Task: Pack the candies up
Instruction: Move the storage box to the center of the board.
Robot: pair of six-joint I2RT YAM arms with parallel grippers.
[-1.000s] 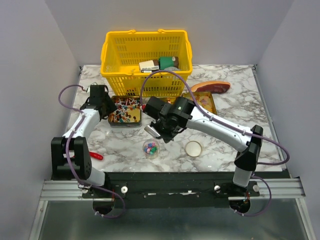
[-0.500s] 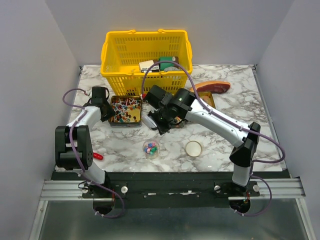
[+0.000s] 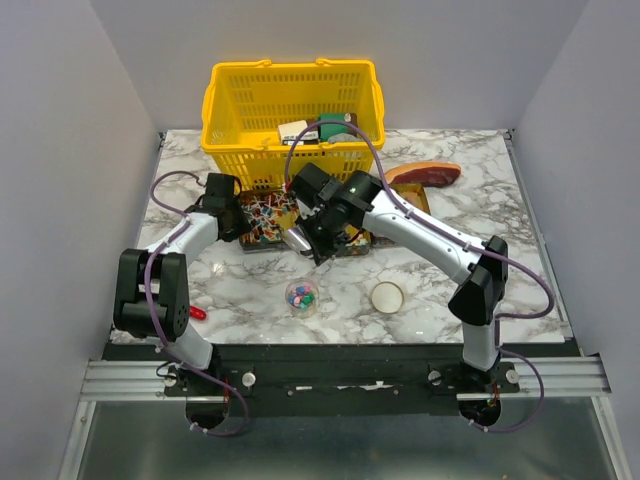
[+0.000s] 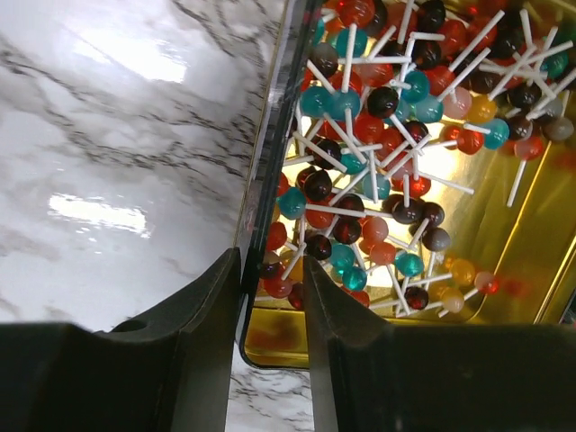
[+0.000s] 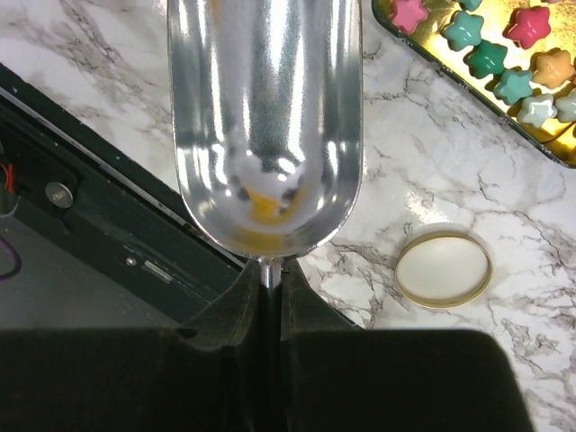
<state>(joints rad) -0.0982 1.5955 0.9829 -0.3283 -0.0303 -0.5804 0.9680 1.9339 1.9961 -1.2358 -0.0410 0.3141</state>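
Lollipop candies (image 4: 387, 135) fill a gold tin (image 4: 270, 162) that also shows in the top view as the left tin (image 3: 268, 222). My left gripper (image 4: 272, 279) (image 3: 230, 215) is partly open across that tin's left wall, one finger outside and one inside. My right gripper (image 5: 270, 274) (image 3: 322, 235) is shut on the handle of a shiny metal scoop (image 5: 265, 135) (image 3: 299, 238), held between the two tins. A yellow smear shows in the scoop's bowl; I cannot tell whether it is a sweet or a reflection. Star-shaped candies (image 5: 504, 54) lie in a second tin. A small clear jar (image 3: 302, 296) holds coloured candies.
The jar's round lid (image 3: 387, 297) (image 5: 444, 267) lies on the marble to the jar's right. A yellow basket (image 3: 292, 100) with boxes stands at the back. A red-brown meat slab (image 3: 425, 172) lies at the back right. A small red object (image 3: 197, 313) sits by the left arm's base.
My left gripper narrowed around the lollipop tin's wall and shifted right, and the tin moved right with it. The right arm carried the scoop back toward the tins.
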